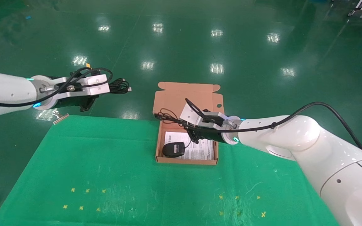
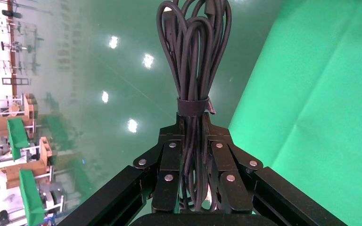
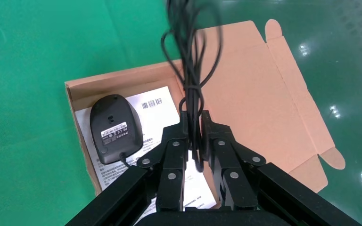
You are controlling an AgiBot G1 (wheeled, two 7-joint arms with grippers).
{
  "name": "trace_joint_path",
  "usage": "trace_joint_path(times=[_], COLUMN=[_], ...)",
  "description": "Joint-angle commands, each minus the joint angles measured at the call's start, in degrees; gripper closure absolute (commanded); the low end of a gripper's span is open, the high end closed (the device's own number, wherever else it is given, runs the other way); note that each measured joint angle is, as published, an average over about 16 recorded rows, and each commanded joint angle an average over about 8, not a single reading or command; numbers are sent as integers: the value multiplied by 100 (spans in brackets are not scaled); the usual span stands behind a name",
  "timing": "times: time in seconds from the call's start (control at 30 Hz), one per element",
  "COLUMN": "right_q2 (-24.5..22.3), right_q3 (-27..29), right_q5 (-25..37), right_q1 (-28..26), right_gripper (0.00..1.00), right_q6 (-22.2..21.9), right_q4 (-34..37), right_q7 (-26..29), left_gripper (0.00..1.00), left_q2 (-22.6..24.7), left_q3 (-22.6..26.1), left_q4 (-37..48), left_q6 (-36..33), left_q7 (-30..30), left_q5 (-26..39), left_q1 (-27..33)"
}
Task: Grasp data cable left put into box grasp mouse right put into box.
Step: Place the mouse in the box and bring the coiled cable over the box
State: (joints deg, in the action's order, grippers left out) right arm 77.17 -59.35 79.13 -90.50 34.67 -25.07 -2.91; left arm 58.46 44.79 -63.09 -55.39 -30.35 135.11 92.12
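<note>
Holding the data cable [image 2: 194, 94], the left gripper [image 2: 195, 188] sat out past the table's far-left corner, above the green floor [image 1: 200, 37]. Fingers [image 2: 169, 179] were clamped on the bundle below its strap; loops stuck out beyond the fingertips. In the head view the cable [image 1: 119, 86] poked out past the gripper [image 1: 88, 105], silver plug at the tip, well apart from the box [image 1: 185, 125].

Right gripper [image 3: 195, 146] was over the box [image 3: 259, 94], fingers [image 3: 219, 155] pinched on the mouse's thin cord [image 3: 191, 61]. Cord loops hung beyond the fingertips, over the box's far end and hinged flap. In the head view this gripper [image 1: 195, 133] was above the box's middle.

Mouse [image 1: 173, 149] lay inside the box at its near-left corner, belly up, white label showing, resting on the printed sheet [image 1: 204, 150]. Right wrist view confirmed it: mouse [image 3: 115, 129] on the sheet [image 3: 155, 106], cord running from it up to the gripper.

Box lay open on the green table cloth [image 1: 105, 172] at the far edge, flap folded back past it.
</note>
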Motion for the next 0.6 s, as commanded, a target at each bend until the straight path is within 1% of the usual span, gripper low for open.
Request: trace_joint_path(times=[0.03,0.2,0.3,0.47,0.6], right_q2=[-38,-179,-343,-789,-1219], right_q3=[-3,-19,-2,41,41], right_q5=[-16,-30,-39,-18,60], right_q1=[10,1,-37,-135,-210], right_gripper=[0,0,0,0,0], right_q6=[-2,17,42,38,34], right_q4=[-55,-196,-300,-591,-930], right_q7=[8,53,58,99,226], left_gripper=[100,100,100,100,100], left_q2=[4,101,210,528,871], left_q3=[1,21,45,130,204], left_q4=[-9,11,54,242,570], left_q6=[-1,46,140,444,758], left_q7=[0,81,184,492,807], left_q5=[-4,-147,-268,-457,-605], left_q1=[-4,-81,-160,-323,-406])
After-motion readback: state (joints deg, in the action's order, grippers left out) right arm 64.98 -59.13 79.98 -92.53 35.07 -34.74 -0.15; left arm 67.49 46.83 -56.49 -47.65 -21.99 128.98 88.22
